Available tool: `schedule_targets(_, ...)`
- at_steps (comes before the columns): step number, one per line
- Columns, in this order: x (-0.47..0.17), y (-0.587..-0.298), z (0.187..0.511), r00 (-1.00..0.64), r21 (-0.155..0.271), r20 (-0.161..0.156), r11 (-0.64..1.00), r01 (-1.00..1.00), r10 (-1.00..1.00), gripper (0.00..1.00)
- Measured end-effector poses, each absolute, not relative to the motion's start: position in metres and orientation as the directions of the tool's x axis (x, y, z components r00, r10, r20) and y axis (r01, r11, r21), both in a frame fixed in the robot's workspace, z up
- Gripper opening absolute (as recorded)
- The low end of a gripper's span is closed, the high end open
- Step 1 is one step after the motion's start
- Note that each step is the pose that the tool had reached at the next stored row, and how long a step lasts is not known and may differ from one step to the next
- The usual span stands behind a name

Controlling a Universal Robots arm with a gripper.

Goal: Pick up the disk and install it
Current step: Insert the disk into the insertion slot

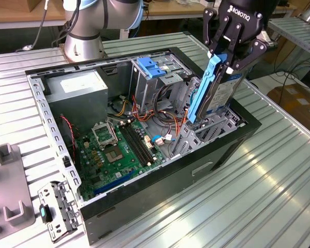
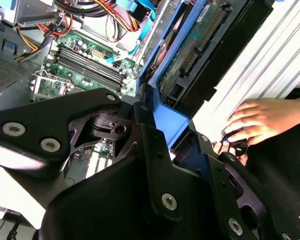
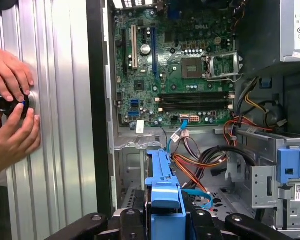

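Nearest in the exterior view, at its left: a grey moulded fixture and, just beside it, a small perforated metal bracket, both lying on the ribbed aluminium table.

Behind them, on its side with the panel off: a black computer case, with the green motherboard exposed on its floor amid red, orange and blue cables.

At the case's end toward the exterior view's right: the disk, black with a blue frame. Stands on end and tilted, lower end down in the metal drive bay, upper end clamped between the fingers of the black gripper.

Outside the case wall in the first wrist view: a person's hand and a second hand, closed around a small black round object on the table.

Farther back inside the case: a blue bracket atop a metal cage, with a large grey metal box toward the exterior view's left.

Farthest, beyond the case on the table: the arm's silver base.
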State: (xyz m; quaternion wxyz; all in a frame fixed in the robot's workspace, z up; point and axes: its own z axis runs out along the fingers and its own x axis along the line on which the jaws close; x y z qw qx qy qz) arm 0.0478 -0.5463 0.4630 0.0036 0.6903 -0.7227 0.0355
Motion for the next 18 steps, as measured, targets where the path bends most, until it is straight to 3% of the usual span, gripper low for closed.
schedule_targets(18,0.049,-0.5446,0.4559,-0.042,-0.046,0.054,0.04,-0.998,-0.998,0.37)
